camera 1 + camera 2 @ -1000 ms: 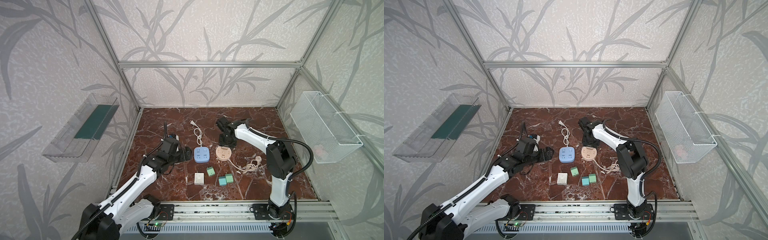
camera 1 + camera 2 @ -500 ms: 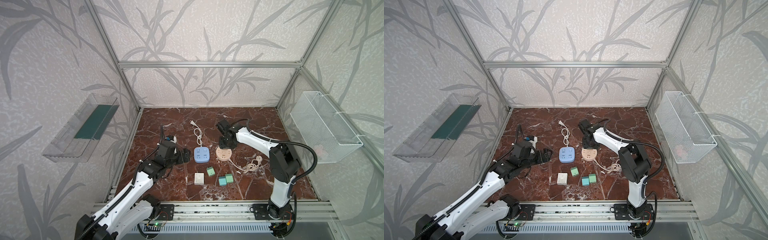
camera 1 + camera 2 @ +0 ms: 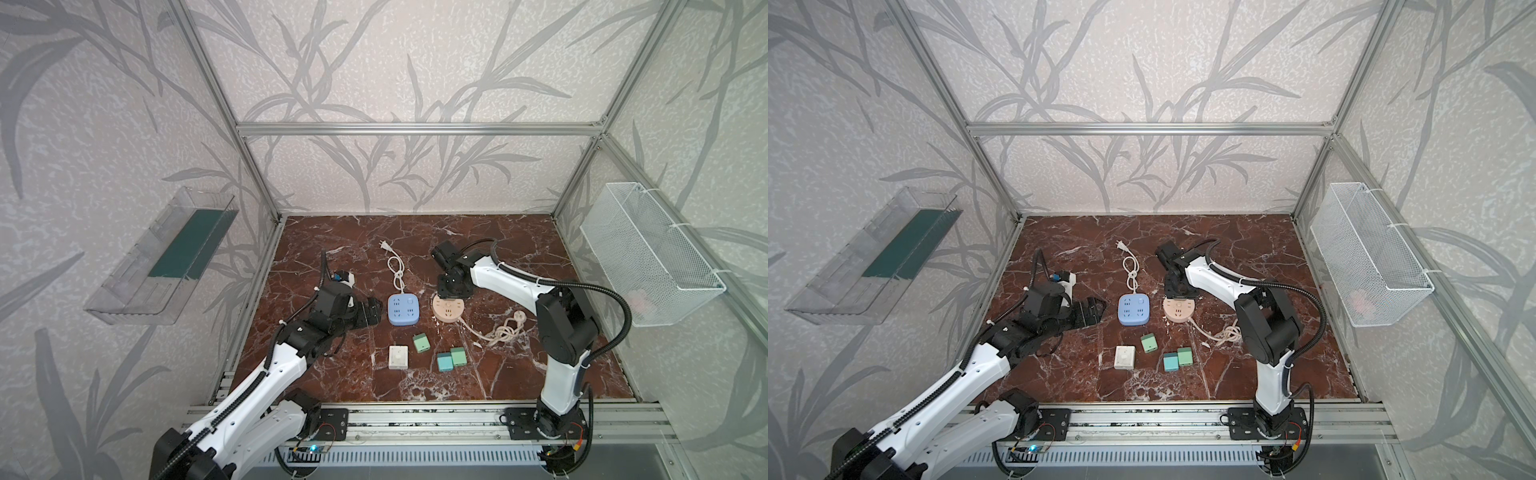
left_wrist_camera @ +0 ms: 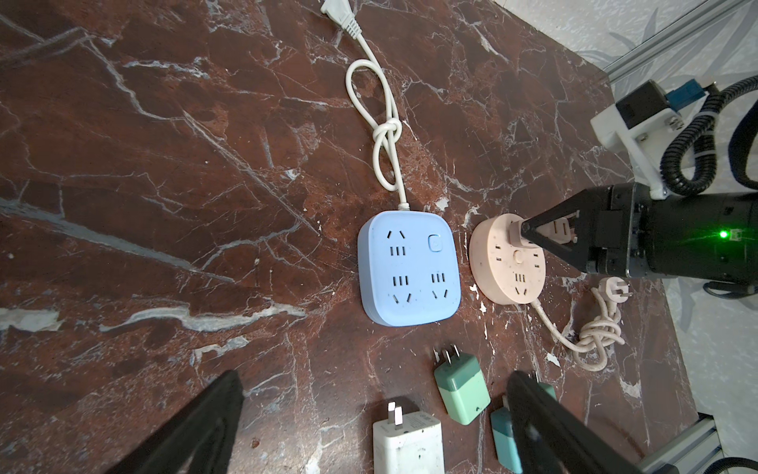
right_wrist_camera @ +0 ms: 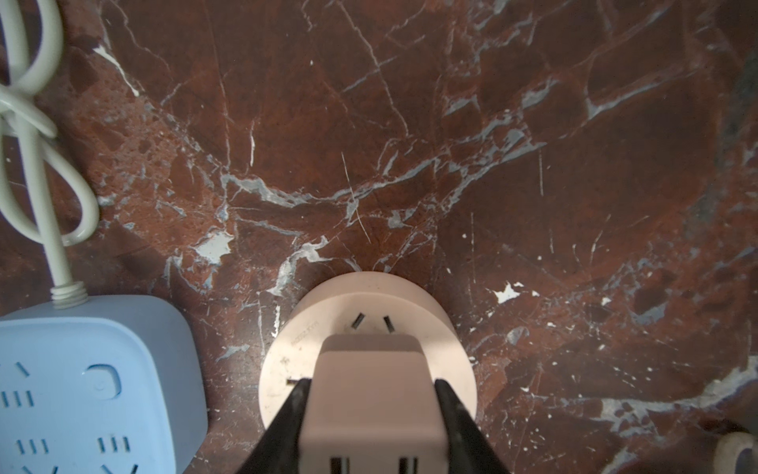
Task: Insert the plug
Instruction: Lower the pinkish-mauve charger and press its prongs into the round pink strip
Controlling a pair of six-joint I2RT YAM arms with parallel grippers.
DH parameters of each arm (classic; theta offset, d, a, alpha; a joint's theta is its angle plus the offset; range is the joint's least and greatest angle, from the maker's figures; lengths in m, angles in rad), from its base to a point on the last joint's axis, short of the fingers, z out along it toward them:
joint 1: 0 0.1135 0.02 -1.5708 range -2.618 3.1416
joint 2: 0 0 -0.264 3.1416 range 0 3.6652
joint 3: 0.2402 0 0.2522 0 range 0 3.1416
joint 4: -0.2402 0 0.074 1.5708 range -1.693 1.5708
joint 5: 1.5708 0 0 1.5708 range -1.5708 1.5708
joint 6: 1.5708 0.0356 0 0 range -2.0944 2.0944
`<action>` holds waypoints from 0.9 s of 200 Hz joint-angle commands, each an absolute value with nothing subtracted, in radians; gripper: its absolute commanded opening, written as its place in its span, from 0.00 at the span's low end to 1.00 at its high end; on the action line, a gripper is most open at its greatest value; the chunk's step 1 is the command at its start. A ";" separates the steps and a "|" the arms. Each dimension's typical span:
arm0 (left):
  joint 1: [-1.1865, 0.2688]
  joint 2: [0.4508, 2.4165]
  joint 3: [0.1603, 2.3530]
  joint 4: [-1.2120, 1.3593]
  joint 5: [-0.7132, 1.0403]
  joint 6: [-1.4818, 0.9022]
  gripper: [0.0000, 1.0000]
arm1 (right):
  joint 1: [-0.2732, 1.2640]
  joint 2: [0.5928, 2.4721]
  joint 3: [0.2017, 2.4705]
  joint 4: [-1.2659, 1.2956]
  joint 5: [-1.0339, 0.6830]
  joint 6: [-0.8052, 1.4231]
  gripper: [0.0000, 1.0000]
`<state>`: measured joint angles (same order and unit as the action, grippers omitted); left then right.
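Atop socket (image 4: 508, 279): plug (image 5: 369, 414) seemingly upright, right end effector (image 5: 372, 383) clamping; left end effector (image 4: 372, 374) apart.

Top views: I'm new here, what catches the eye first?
The right gripper, shut on a pink plug over the round pink socket at mid-table. Beside it lies a blue socket, with the open left gripper at its left and four loose plugs in front.

The plug (image 5: 371, 361) sits between the right gripper's (image 5: 371, 383) fingers atop the round socket hub (image 5: 328, 312), with the square socket hub (image 4: 408, 266) just beside it, straight ahead of the left gripper (image 4: 371, 377), and four loose chargers (image 3: 420, 343) lie nearer the front rail (image 3: 415, 415) than both grippers.
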<state>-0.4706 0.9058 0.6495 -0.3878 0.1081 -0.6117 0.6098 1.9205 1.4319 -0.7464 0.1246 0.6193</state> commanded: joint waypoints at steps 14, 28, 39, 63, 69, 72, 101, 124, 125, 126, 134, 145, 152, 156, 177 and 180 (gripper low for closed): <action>-0.474 0.894 0.637 -0.379 0.108 -0.600 0.98 | 0.623 2.072 1.381 -0.864 0.141 0.604 0.00; -0.473 0.889 0.642 -0.390 0.098 -0.598 0.98 | 0.634 2.086 1.379 -0.877 0.153 0.616 0.00; -0.473 0.885 0.645 -0.396 0.089 -0.597 0.98 | 0.646 2.097 1.375 -0.882 0.159 0.625 0.00; -0.473 0.879 0.641 -0.391 0.097 -0.597 0.98 | 0.662 2.127 1.376 -0.901 0.164 0.632 0.00; -0.474 0.877 0.640 -0.388 0.104 -0.598 0.98 | 0.664 2.134 1.375 -0.904 0.166 0.654 0.00; -0.474 0.877 0.639 -0.385 0.108 -0.599 0.98 | 0.665 2.137 1.375 -0.904 0.164 0.663 0.00; -0.473 0.869 0.629 -0.373 0.139 -0.603 0.98 | 0.664 2.134 1.378 -0.909 0.158 0.673 0.00; -0.474 0.848 0.624 -0.368 0.143 -0.604 0.98 | 0.665 2.119 1.398 -0.906 0.180 0.670 0.00; -0.473 0.847 0.624 -0.369 0.144 -0.604 0.98 | 0.665 2.118 1.399 -0.906 0.181 0.670 0.00; -0.473 0.845 0.624 -0.369 0.144 -0.604 0.98 | 0.665 2.118 1.399 -0.906 0.181 0.670 0.00; -0.474 0.837 0.624 -0.370 0.142 -0.604 0.98 | 0.663 2.114 1.411 -0.904 0.189 0.665 0.00; -0.473 0.828 0.624 -0.372 0.140 -0.604 0.98 | 0.658 2.112 1.432 -0.901 0.198 0.657 0.00; -0.473 0.822 0.624 -0.372 0.140 -0.603 0.98 | 0.654 2.113 1.451 -0.901 0.202 0.651 0.00; -0.473 0.821 0.623 -0.372 0.139 -0.603 0.98 | 0.653 2.115 1.458 -0.901 0.201 0.649 0.00; -0.474 0.817 0.617 -0.372 0.127 -0.603 0.98 | 0.640 2.122 1.515 -0.894 0.214 0.646 0.00; -0.473 0.817 0.615 -0.373 0.127 -0.603 0.98 | 0.636 2.123 1.525 -0.895 0.214 0.622 0.00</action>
